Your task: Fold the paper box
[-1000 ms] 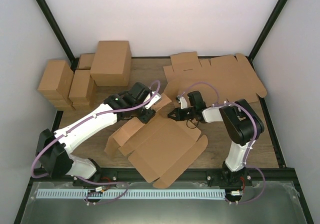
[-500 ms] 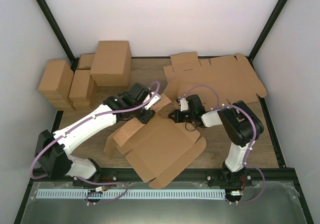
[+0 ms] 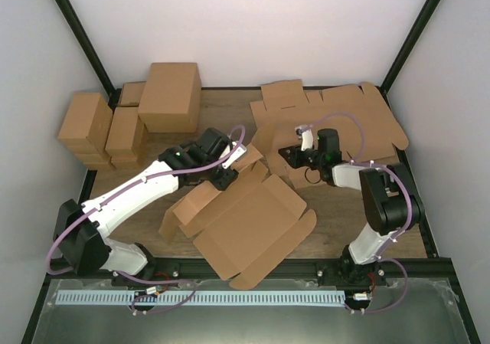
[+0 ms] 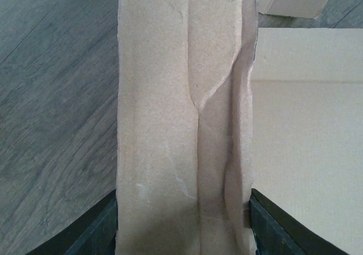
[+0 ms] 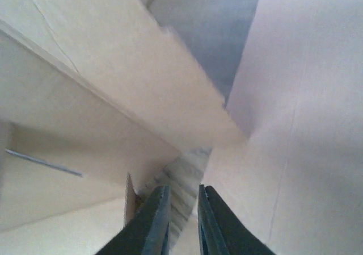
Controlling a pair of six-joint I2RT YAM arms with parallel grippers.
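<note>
The paper box [image 3: 249, 225] is a brown die-cut cardboard piece lying partly folded near the front middle of the table. One far flap stands raised. My left gripper [image 3: 227, 177] is shut on that flap. In the left wrist view the flap [image 4: 181, 113] fills the space between the fingers [image 4: 99, 229], and the left gripper [image 4: 182, 209] holds it. My right gripper [image 3: 285, 154] is off the box, to its far right, over flat cardboard. In the right wrist view the right gripper [image 5: 181, 192] has its fingers almost together with nothing between them.
A pile of flat die-cut cardboard sheets [image 3: 337, 114] lies at the back right. Folded brown cartons stand at the back left: a large one [image 3: 170, 95] and smaller ones [image 3: 84, 126] [image 3: 126, 133]. Black frame posts rise at both back corners.
My right gripper has pulled away from the box's far right edge, back and to the right. The left gripper still holds the flap; the box has shifted slightly.
</note>
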